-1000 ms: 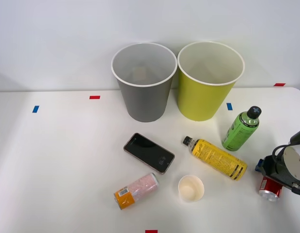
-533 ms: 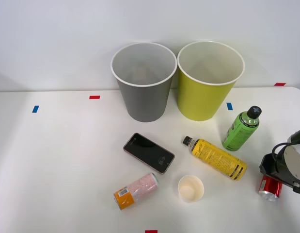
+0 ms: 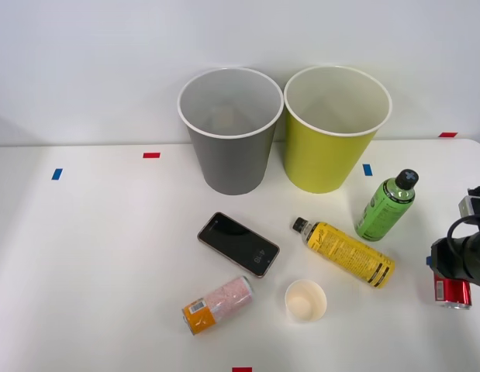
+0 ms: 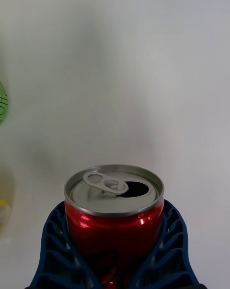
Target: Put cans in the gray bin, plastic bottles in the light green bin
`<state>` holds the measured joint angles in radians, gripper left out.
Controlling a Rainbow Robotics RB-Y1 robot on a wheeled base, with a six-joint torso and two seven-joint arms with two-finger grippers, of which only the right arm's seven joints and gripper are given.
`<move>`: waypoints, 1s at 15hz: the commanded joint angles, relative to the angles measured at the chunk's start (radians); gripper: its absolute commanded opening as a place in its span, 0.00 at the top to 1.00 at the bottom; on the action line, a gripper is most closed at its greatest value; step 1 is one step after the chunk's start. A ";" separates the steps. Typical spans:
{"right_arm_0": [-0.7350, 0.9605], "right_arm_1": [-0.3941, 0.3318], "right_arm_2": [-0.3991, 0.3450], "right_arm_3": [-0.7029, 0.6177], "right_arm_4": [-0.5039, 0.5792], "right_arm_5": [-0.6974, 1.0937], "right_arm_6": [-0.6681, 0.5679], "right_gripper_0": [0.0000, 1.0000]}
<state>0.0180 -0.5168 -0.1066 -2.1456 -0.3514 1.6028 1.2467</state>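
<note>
My right gripper (image 3: 455, 280) is at the table's right edge, shut on the red can (image 3: 454, 291). In the wrist view the blue ribbed fingers (image 4: 53, 250) hug both sides of the red can (image 4: 114, 207), whose silver end has an open mouth. The pale pink can (image 3: 217, 304) lies on its side at the front. The yellow bottle (image 3: 347, 253) lies left of the gripper. The green-labelled bottle (image 3: 385, 208) stands behind it. The gray bin (image 3: 232, 167) and the light green bin (image 3: 325, 163) stand side by side at the back.
A black phone (image 3: 238, 243) lies flat in the middle, in front of the gray bin. A white paper cup (image 3: 305, 301) stands open between the pink can and the yellow bottle. Small red and blue tape marks dot the white table.
The right wrist has turned and shifted right toward the table's edge. The red can has moved with it, right and slightly back. Everything else lies where it was.
</note>
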 commanded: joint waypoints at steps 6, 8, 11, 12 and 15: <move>0.209 -0.002 -0.194 -0.386 -0.172 -0.029 0.375 1.00; 0.224 -0.002 -0.217 -0.424 -0.273 -0.118 0.458 1.00; 0.224 0.003 -0.223 -0.424 -0.425 -0.317 0.530 1.00; 0.224 0.011 -0.223 -0.424 -0.498 -0.383 0.570 1.00; 0.209 0.046 -0.220 -0.422 -0.735 -0.517 0.695 1.00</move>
<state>0.2389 -0.4924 -0.3291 -2.5686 -0.9791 1.1485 1.8749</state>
